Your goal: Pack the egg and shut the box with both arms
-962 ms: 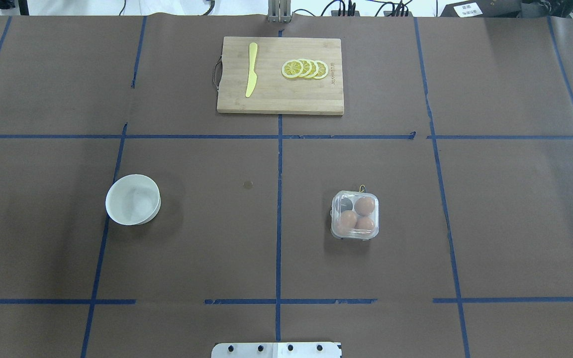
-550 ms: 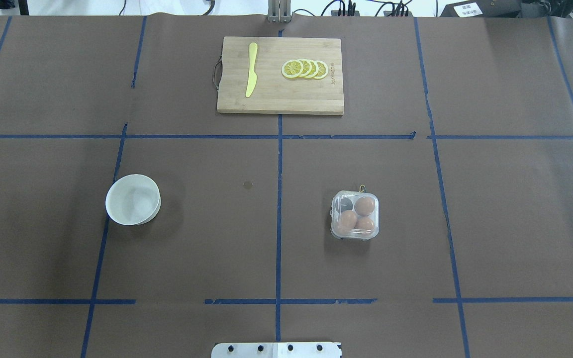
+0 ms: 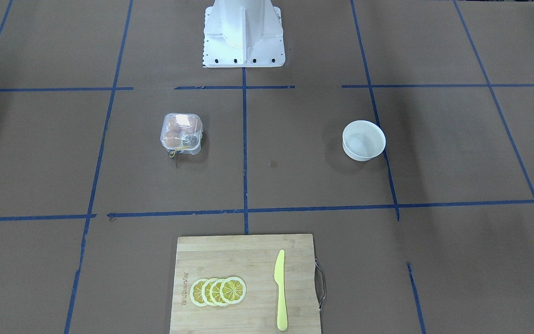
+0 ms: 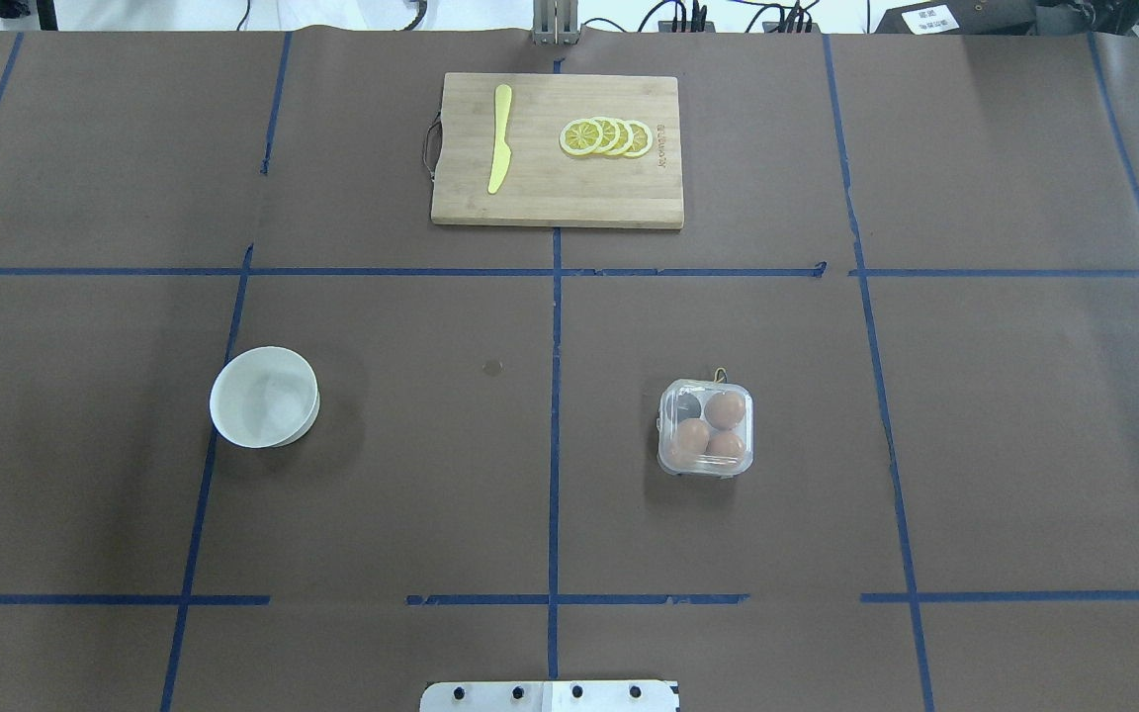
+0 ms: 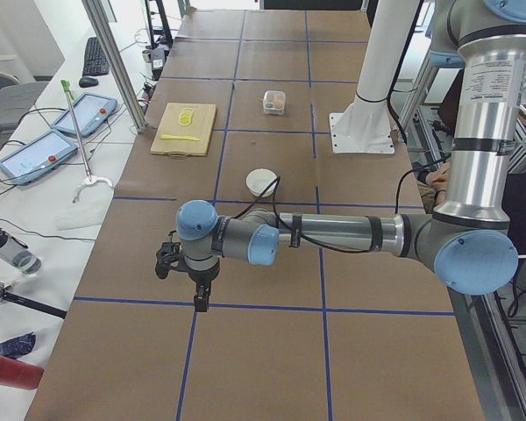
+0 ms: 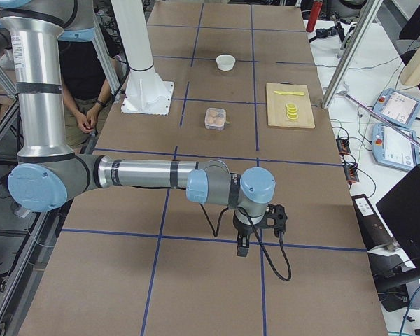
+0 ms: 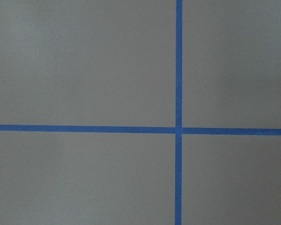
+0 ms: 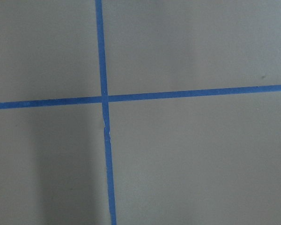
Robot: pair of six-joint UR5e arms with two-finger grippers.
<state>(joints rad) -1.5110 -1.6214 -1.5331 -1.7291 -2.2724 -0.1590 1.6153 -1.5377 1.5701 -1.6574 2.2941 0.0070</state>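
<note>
**Both arms wide, box right of centre**

Left gripper (image 5: 199, 301) hangs over the table's left end, grip impossible to tell. White bowl (image 4: 264, 397) sits left of centre. The box (image 4: 706, 428), lid down, holds three eggs (image 4: 725, 408). Right gripper (image 6: 243, 248) hangs at the right end, grip equally unclear.

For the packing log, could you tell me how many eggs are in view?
3, all in the box: far-right egg, near-left egg, near-right egg. Its far-left cup looks dark, seemingly empty; none seem hidden.

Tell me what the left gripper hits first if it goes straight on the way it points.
Pointing down, the left gripper would likely meet the paper-covered table first, near a blue tape crossing.
</note>
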